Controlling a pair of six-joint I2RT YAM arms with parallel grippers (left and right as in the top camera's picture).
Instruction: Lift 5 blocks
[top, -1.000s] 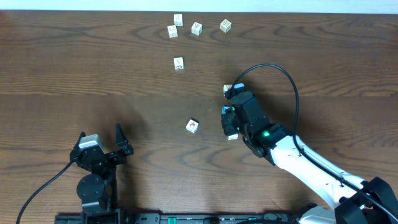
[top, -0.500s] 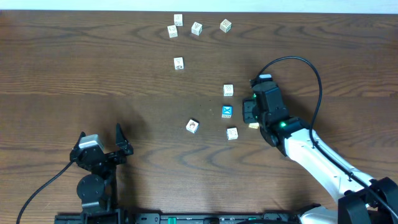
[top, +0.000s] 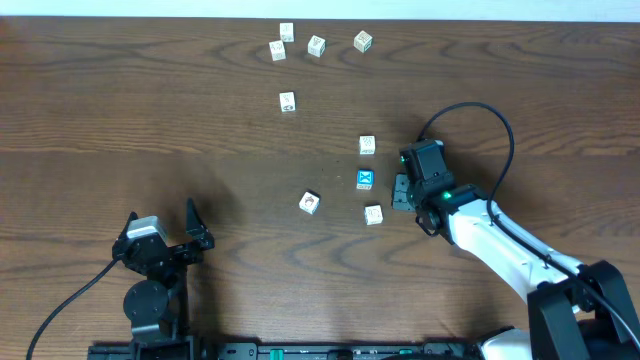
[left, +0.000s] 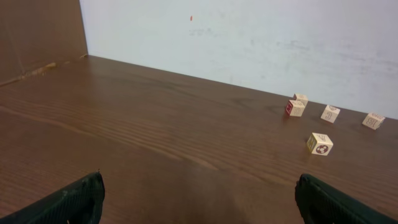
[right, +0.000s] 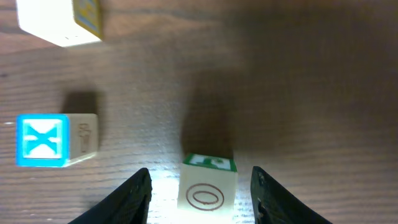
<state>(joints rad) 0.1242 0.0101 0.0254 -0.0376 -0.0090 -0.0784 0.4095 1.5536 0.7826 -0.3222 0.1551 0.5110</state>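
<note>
The right pincer (top: 401, 191), jaws part-open astride a green-marked cube (right: 208, 186) without touching it, has the blue X block (top: 365, 179) just beside it at nine o'clock.

The overhead view looks straight down on the whole surface (top: 150, 120). The left wrist view sits low, facing across it to a white wall (left: 249, 43). The right wrist view looks down from close above the table beside the blue X block (right: 42, 140), which the overhead view also shows.
</note>
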